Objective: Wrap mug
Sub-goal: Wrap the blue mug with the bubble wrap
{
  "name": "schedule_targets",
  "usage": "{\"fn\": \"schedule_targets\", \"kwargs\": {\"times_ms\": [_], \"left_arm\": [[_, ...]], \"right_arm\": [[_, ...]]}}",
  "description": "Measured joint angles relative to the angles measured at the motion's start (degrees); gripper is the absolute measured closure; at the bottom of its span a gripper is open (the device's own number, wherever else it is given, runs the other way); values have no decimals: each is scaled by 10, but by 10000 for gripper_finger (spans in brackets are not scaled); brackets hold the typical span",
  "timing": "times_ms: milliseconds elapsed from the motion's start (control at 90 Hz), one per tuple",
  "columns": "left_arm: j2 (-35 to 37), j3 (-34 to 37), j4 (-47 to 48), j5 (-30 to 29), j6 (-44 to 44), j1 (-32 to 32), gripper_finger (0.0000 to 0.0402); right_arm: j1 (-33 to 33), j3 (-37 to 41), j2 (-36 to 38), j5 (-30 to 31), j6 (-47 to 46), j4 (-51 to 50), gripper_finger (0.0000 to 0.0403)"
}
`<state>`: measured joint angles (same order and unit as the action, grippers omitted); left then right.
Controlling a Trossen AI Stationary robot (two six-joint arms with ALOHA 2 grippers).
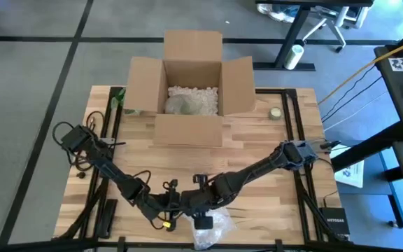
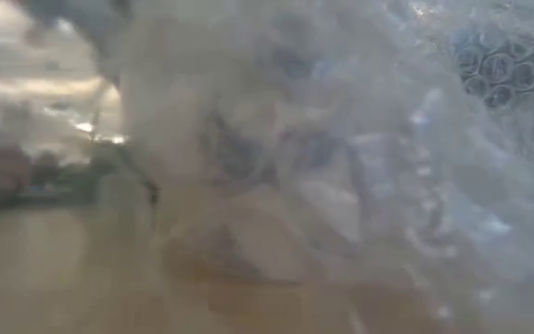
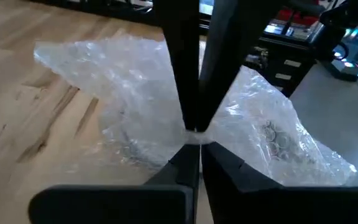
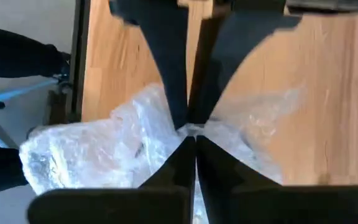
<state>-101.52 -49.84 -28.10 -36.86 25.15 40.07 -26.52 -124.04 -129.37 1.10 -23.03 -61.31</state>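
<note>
Both grippers work at the near edge of the table (image 1: 257,147), side by side over a crumpled bundle of bubble wrap (image 1: 212,229). Left gripper (image 3: 194,134): fingers pressed together on a fold of the wrap, a small tuft of plastic pinched at the tips. Right gripper (image 4: 191,127): fingers likewise closed, tips nipping a bit of wrap where they meet. In each wrist view the gripper's own two fingers touch tip to tip at the pinch point. High view places the two grippers side by side at the near centre of the table, left arm reaching in from the left, right arm from the right, with the wrap bundle partly over the near table edge. Low view is filled by bubble wrap pressed close to the lens; a rounded pale shape shows inside it, too blurred to confirm as the mug. Mug not separately visible in any view. Beyond the arms, near the far edge of the table, stands an open cardboard box (image 1: 193,84) with flaps spread, holding white packing peanuts (image 1: 198,98). A small round tape roll (image 1: 276,113) lies just right of the box.
</note>
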Motion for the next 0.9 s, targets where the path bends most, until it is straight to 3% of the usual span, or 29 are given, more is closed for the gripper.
{"fn": "schedule_targets", "kwargs": {"times_ms": [211,467,556,711,900], "left_arm": [[49,0,53,-45,5,28,402],[51,0,140,-68,127,74,402],[39,0,147,-68,156,77,402],[13,0,139,-48,189,72,402],[-4,0,108,-25,194,70,402]], "right_arm": [[20,40,-9,-49,-26,15,403],[50,115,-10,-119,-38,97,403],[55,119,-9,-110,-37,97,403],[61,120,-9,-41,-36,120,403],[67,121,-10,-55,-55,124,403]]}}
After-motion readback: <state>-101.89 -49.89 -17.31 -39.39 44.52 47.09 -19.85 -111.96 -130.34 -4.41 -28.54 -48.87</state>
